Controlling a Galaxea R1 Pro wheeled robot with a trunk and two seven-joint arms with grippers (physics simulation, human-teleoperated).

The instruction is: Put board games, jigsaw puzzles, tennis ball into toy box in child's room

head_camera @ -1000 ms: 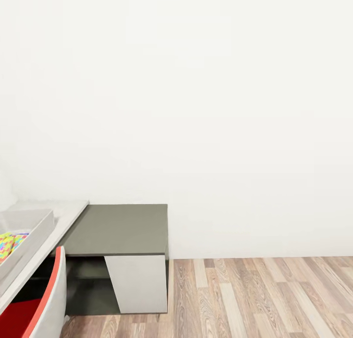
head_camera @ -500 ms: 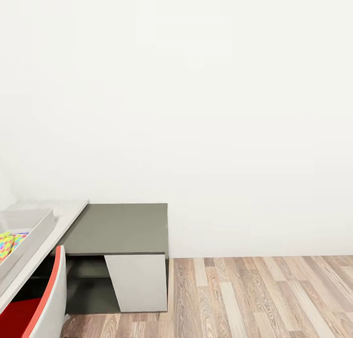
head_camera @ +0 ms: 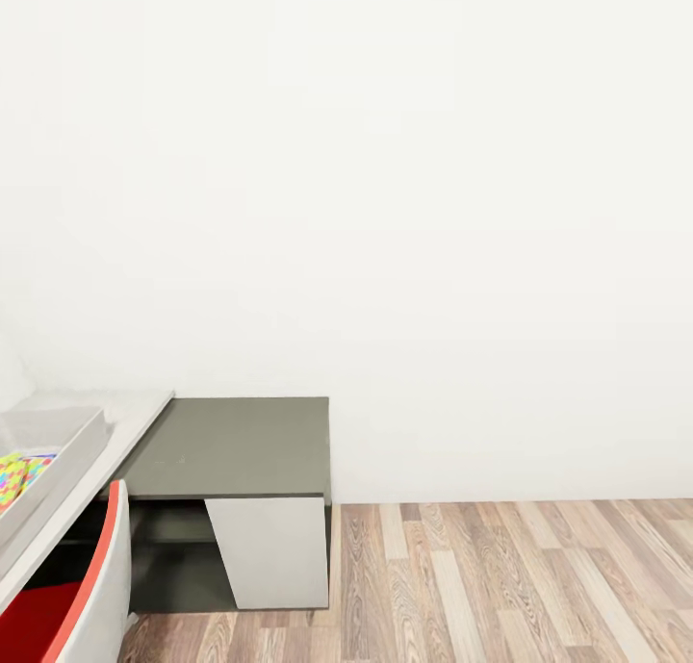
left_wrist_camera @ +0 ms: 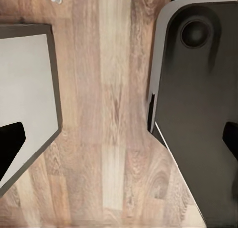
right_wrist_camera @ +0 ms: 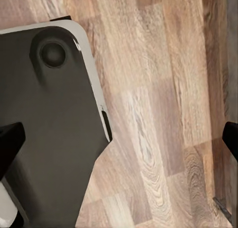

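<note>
Wood-plank floor is showing beneath both of my hands as they are hanging low beside my dark base. In each wrist view the black fingertips are sitting at opposite edges of the frame, so my left hand and my right hand are both spread wide and carrying nothing.

Nearest in the head view, a red-and-white chair is poking in at the lower left corner. Just beyond it the pale bench is running along the left edge, with the translucent grey toy box resting on it. A bright multicoloured jigsaw puzzle is lying inside the box. Past that, the lower dark grey top is adjoining the bench, and the white wall is standing behind.

I am judging that I am travelling between pickups, facing away from most of the toys. Next I am needing to turn toward whatever toys are remaining and bring a hand up.
</note>
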